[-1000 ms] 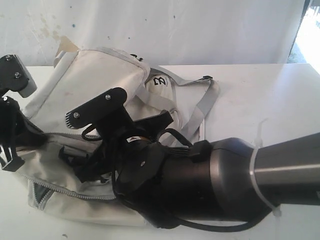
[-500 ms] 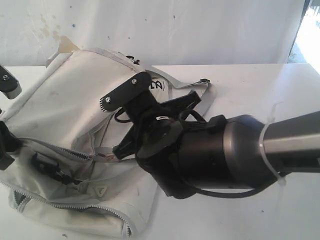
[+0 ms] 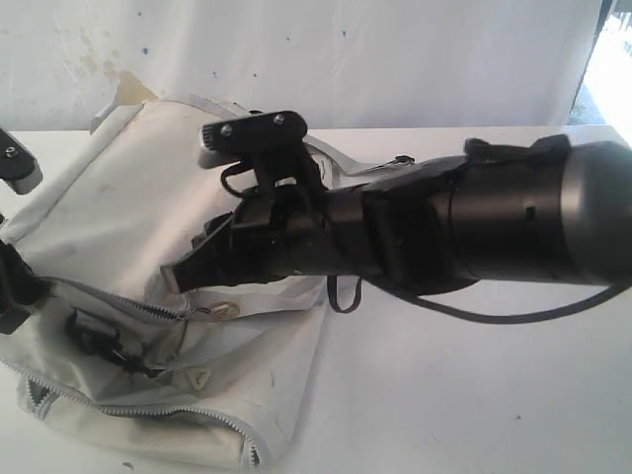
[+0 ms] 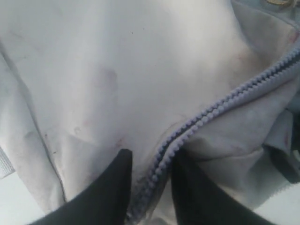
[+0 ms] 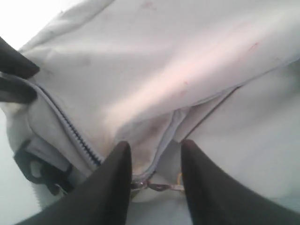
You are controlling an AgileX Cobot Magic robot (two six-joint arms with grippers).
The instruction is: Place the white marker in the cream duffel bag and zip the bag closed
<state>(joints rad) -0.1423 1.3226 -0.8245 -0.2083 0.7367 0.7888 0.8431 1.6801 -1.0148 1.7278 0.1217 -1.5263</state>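
Bag (image 3: 128,207): cream, stained, lying slumped on white bench (image 3: 474,395). Fills left half of exterior frame, from upper left down to lower left. Black buckle (image 3: 94,336) on fabric at lower left.

Marker: not visible in any view; position cannot be told.

Zipper (image 4: 220,105): grey teeth, running diagonally across cream fabric in left wrist view, from lower centre up to right edge. Second run of teeth along bag's lower edge, bottom left of exterior frame. Fully shut or partly open along its length: cannot be told.

Left fingers (image 4: 110,192): black, parted, one on either side of zipper line and just beside it, at bottom centre of left wrist frame. Zipper passing through gap. Not clamped on anything. Left arm (image 3: 12,286) cut off at left edge of exterior frame.

Right fingers (image 5: 110,187): black, parted, above bag fabric, at bottom centre of right wrist frame. Metal zipper pull (image 5: 157,186) lying in gap between them, low in frame. Contact with pull: cannot be told. Nothing gripped.

Right arm (image 3: 494,227): large, dark, reaching from right edge of exterior frame across centre to middle of bag. Covers part of bag's right side. Pale, marked wall (image 3: 395,59) across top of exterior frame, behind bench.
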